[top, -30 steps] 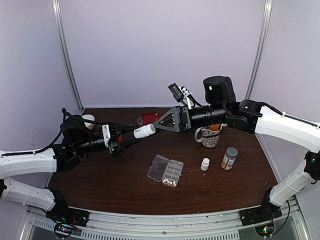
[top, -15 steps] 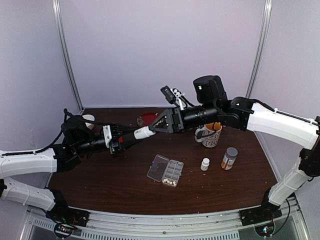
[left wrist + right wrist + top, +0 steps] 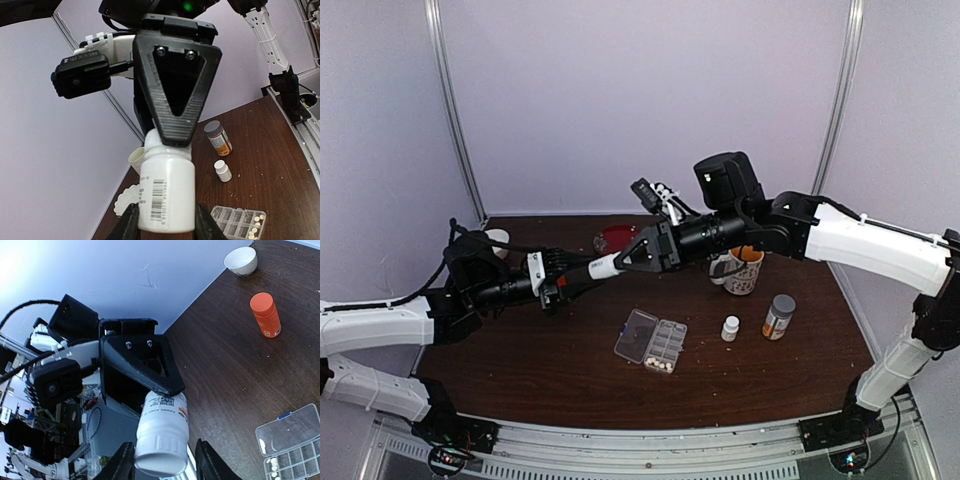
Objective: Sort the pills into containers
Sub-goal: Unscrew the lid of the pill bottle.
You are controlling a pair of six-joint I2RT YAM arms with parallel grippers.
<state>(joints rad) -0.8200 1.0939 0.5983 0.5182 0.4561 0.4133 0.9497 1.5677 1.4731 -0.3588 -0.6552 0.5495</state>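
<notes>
Left gripper (image 3: 167,220) pinches a white bottle (image 3: 605,266) midair; right gripper (image 3: 164,460) straddles its cap, grip uncertain. Pill box (image 3: 638,333), pills (image 3: 660,365) inside, lies at 6 o'clock below; mug (image 3: 744,272) and grey-capped bottle (image 3: 779,316) at 3 o'clock

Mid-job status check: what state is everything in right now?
white bottle: capped, held off the table
left pincer: shut on the white bottle's body
right pincer: open, jaws astride the cap, not clamped yet
pill box: lid open, some pills inside
small white bottle: upright, capped
grey-capped bottle: upright, capped
mug: upright
</notes>
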